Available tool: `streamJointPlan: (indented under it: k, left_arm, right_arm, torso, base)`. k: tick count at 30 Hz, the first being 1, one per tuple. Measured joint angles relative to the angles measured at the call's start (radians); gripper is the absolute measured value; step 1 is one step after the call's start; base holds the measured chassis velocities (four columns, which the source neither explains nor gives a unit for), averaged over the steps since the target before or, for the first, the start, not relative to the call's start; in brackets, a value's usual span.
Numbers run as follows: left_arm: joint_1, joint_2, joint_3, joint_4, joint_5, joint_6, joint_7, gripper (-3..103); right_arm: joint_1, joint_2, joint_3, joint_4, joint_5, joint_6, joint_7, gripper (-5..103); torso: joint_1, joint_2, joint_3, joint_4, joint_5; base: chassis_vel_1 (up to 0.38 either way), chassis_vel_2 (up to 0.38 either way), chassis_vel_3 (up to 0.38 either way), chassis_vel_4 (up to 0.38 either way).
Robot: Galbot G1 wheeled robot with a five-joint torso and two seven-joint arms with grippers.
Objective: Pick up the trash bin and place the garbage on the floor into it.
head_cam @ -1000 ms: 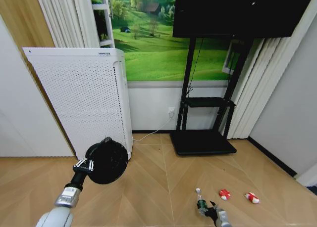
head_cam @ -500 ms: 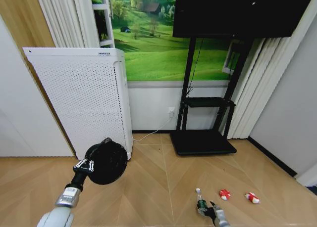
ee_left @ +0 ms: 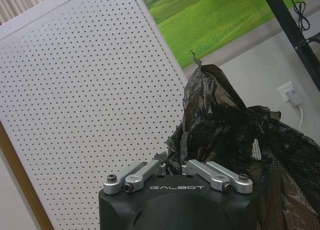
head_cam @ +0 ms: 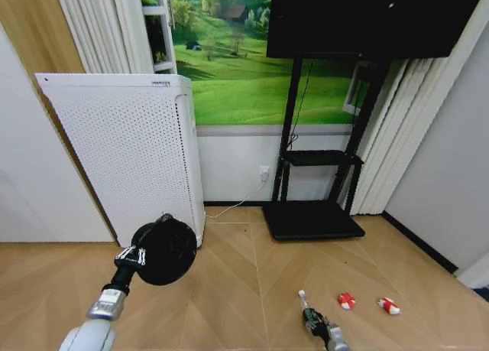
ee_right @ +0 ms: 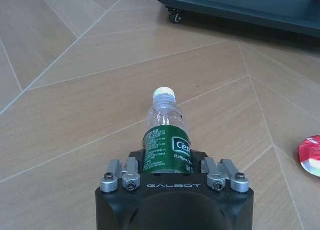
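Note:
My left gripper [head_cam: 131, 257] is shut on the rim of the black mesh trash bin [head_cam: 166, 250] and holds it above the floor [head_cam: 229, 290], in front of the white air purifier. In the left wrist view its fingers [ee_left: 150, 169] pinch the rim and the black bag liner [ee_left: 215, 115]. At the bottom of the head view, my right gripper [head_cam: 328, 332] is closing around the clear bottle [head_cam: 309, 311] with the green label [ee_right: 166, 150] and white cap. Two red-and-white wrappers [head_cam: 347, 300] [head_cam: 389, 306] lie on the floor to the right of the bottle.
The tall white air purifier [head_cam: 130, 152] stands at the left against the wall. The black TV stand base [head_cam: 312, 219] on castors sits ahead of the bottle, its edge [ee_right: 240, 4] also in the right wrist view. A white cable runs along the skirting.
The bottle has shifted slightly left and tilted with the right gripper closing around it. The left arm and the bin have not moved.

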Motion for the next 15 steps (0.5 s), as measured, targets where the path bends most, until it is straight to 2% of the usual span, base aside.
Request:
streamJointPlan:
  k: [1,2,4,5,8,11,15]
  left_arm:
    - [0.000,0.000,0.000,0.001,0.000,-0.001,-0.001,7]
    - [0.000,0.000,0.000,0.001,0.000,-0.001,-0.001,7]
    - [0.000,0.000,0.001,0.003,0.002,-0.002,-0.001,7]
    - [0.000,0.000,0.001,0.003,0.002,-0.002,-0.001,7]
    - [0.000,-0.002,0.005,0.003,0.004,-0.004,-0.001,7]
    - [-0.001,-0.004,0.007,0.003,0.005,-0.005,-0.001,7]
    - [-0.008,-0.008,0.012,0.001,0.005,-0.005,-0.001,7]
  right_arm:
    - [-0.002,-0.001,0.001,0.001,-0.002,0.001,0.000,46]
    - [-0.002,-0.001,0.001,0.001,-0.002,0.001,0.000,46]
    - [-0.005,-0.003,0.003,0.004,-0.005,0.003,0.000,35]
    - [-0.005,-0.003,0.003,0.004,-0.005,0.003,0.000,35]
    - [-0.013,-0.005,0.006,0.008,-0.013,0.008,0.000,25]
    - [-0.027,-0.012,0.014,0.027,-0.012,0.009,0.000,20]
    - [-0.075,-0.045,0.052,0.123,0.016,0.003,0.001,20]
  torso:
    - [0.000,0.000,0.000,0.0000,0.0000]
    - [0.000,0.000,0.000,0.0000,0.0000]
    - [0.000,0.000,0.000,0.0000,-0.0001]
    - [0.000,0.000,0.000,0.0000,-0.0001]
    - [0.000,0.000,0.000,0.0000,0.0000]
    - [0.000,0.000,0.000,0.0000,0.0003]
    - [0.000,0.000,0.000,0.0001,-0.0001]
  base:
    - [0.000,0.000,0.000,0.000]
    - [0.000,0.000,0.000,0.000]
    - [0.000,0.000,0.000,0.000]
    - [0.000,0.000,0.000,0.000]
    - [0.000,0.000,0.000,0.000]
    - [0.000,0.000,0.000,0.000]
    - [0.000,0.000,0.000,0.000]
